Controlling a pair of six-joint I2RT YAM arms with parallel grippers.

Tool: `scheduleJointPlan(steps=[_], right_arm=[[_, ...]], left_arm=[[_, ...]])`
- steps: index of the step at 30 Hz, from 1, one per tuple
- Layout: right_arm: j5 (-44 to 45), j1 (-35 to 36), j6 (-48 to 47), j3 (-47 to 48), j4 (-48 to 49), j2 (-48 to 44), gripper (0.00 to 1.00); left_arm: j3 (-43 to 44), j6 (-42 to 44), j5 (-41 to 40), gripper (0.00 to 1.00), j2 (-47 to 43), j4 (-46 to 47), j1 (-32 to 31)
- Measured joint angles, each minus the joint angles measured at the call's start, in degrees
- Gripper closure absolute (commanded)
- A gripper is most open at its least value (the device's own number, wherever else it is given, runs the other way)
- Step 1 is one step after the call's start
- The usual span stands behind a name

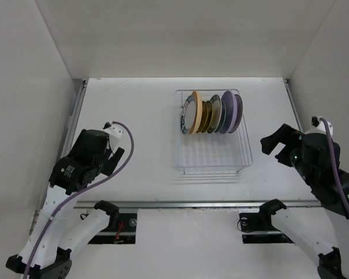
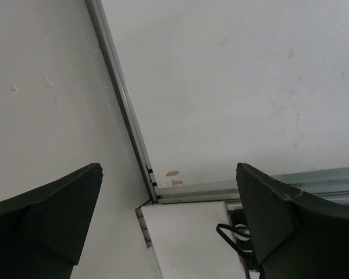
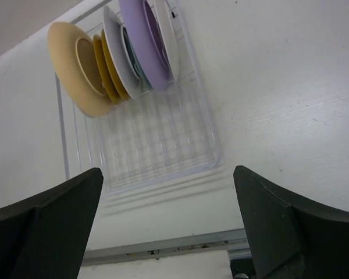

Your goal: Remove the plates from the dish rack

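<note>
Left gripper point(image 2: 168, 168), right gripper point(image 3: 167, 170): splayed, empty.

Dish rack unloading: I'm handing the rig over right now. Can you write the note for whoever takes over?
Grippers: the left gripper is open and empty, over the left side of the table, well away from the rack. The right gripper is open and empty, just right of the dish rack, with the rack in its wrist view.
Things: the plates all stand upright in the slots at the rack's far end.
Done: nothing unloaded yet.
Left: every plate. The right arm looks nearer to start.
</note>
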Motion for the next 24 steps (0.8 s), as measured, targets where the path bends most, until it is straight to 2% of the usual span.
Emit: scheduleJointPlan(steps=[4, 9, 15, 19, 23, 24], right_arm=[[-2.0, 0.0, -2.8, 1.3, -0.2, 3.6, 0.0], [0.1, 0.0, -5.7, 7.0, 0.4, 12.1, 0.0], [3.4, -0.1, -9.2, 19.5, 2.1, 31.3, 0.0], [2.4, -1.7, -12.0, 28.3, 3.0, 44.4, 0.0], [2.0, -5.5, -13.0, 34.0, 4.3, 52.2, 0.0], [2.2, -6.1, -13.1, 34.2, 4.6, 53.1, 0.06]], left_arm=[[3.7, -1.8, 1.2, 0.0, 2.9, 0.7, 0.0], [7.7, -2.1, 2.8, 0.0, 8.2, 4.5, 0.0], [15.4, -1.5, 4.2, 0.0, 16.3, 4.7, 0.0], [16.8, -1.2, 4.1, 0.0, 17.2, 5.8, 0.0], [17.1, -1.0, 3.7, 0.0, 17.2, 5.9, 0.0], [17.0, -0.9, 3.4, 0.0, 17.0, 6.1, 0.0]])
